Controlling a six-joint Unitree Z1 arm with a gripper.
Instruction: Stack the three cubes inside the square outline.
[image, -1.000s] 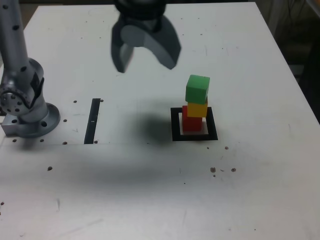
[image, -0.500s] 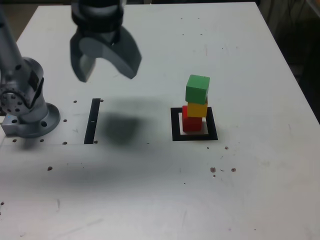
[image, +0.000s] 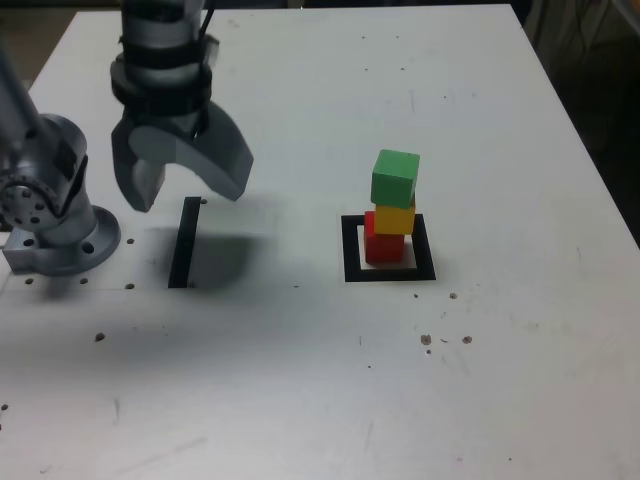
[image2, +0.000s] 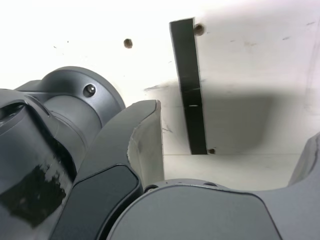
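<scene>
A stack of the three cubes stands inside the square outline (image: 351, 250) right of centre in the exterior view: the red cube (image: 381, 240) at the bottom, the yellow cube (image: 396, 217) on it, the green cube (image: 395, 178) on top, turned a little askew. My gripper (image: 185, 187) hangs open and empty far to the exterior view's left of the stack, above the narrow black strip (image: 184, 242). In the wrist view the wide-apart fingers (image2: 145, 145) frame the strip (image2: 190, 90); no cube shows there.
The arm's grey base (image: 50, 215) sits at the exterior view's left edge, also close in the wrist view (image2: 75, 100). Small dark holes dot the white table (image: 300, 380). The table's right edge (image: 600, 180) borders dark floor.
My open gripper has swung from above the table's middle to the exterior view's left and come down toward the black strip. The cube stack has not moved.
</scene>
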